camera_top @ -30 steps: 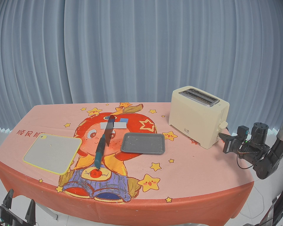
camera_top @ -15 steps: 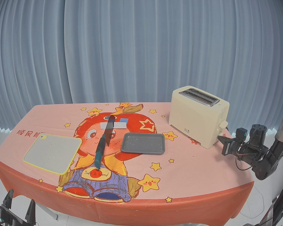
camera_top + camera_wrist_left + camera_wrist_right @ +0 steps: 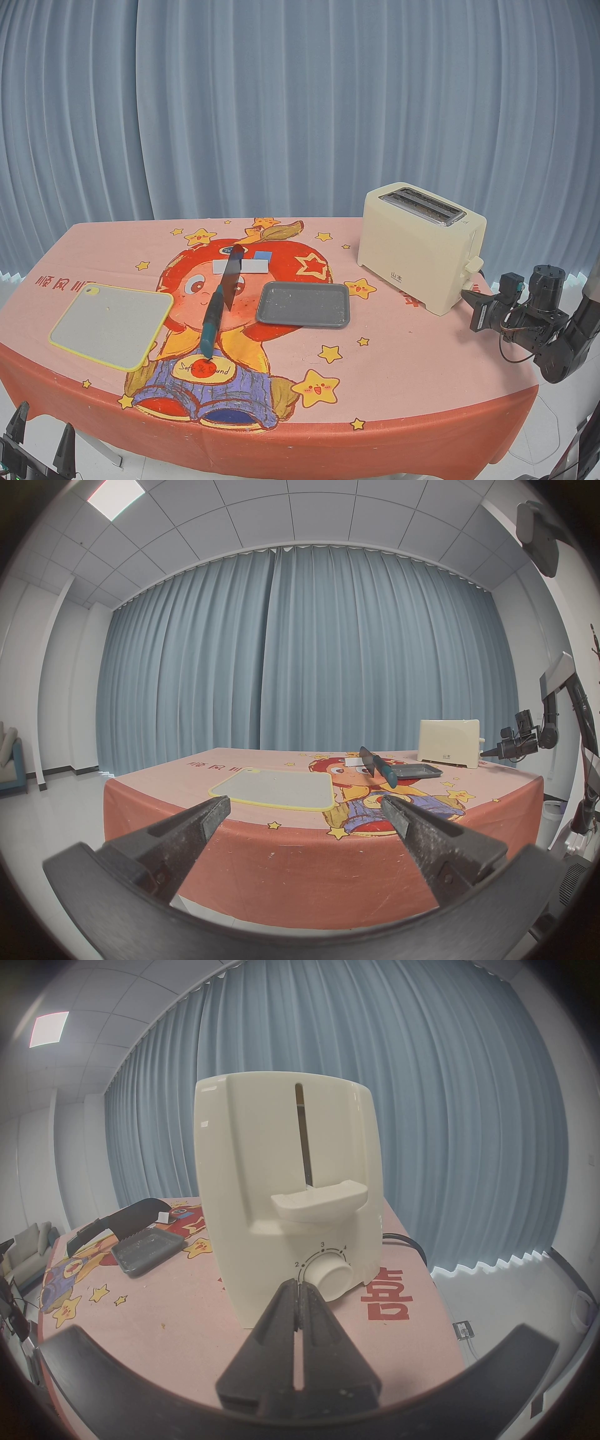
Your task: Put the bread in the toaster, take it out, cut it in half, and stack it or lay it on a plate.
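Nearest, low off the table's front edge at 7 o'clock, hangs the left gripper [image 3: 41, 437]; its two black, wedge-shaped fingers [image 3: 187, 830] stand wide apart with nothing between them.

The table wears a salmon-pink tablecloth [image 3: 406, 369], printed with yellow stars and a big cartoon figure, draping over a rounded edge. At 9 o'clock on it lies the cutting board [image 3: 112, 324], a flat pale grey slab with rounded corners and a thin yellow rim. Just to its 3 o'clock side is the knife [image 3: 219, 300]: a teal handle toward the front and a broad, dark, matte blade pointing to 12 o'clock; in the left wrist view it sits slanted above the cloth. Beside the blade, toward 3 o'clock, rests the plate [image 3: 303, 304], a shallow rectangular grey tray with a raised lip.

At 3 o'clock, over the table's right side, the right gripper [image 3: 466, 289] has its black fingers pressed together, gripping nothing, the tip just beside the toaster's narrow end.

The toaster [image 3: 419, 250] stands at 2 o'clock, a smooth, glossy cream plastic box with two long slots on top. Its end face carries a curved lever [image 3: 320, 1200] low in a vertical slit and a round numbered dial [image 3: 331, 1272] beneath. Whether the bread sits in the slots cannot be told.

Farthest, a pleated grey-blue curtain [image 3: 300, 106] closes the room at 12 o'clock.
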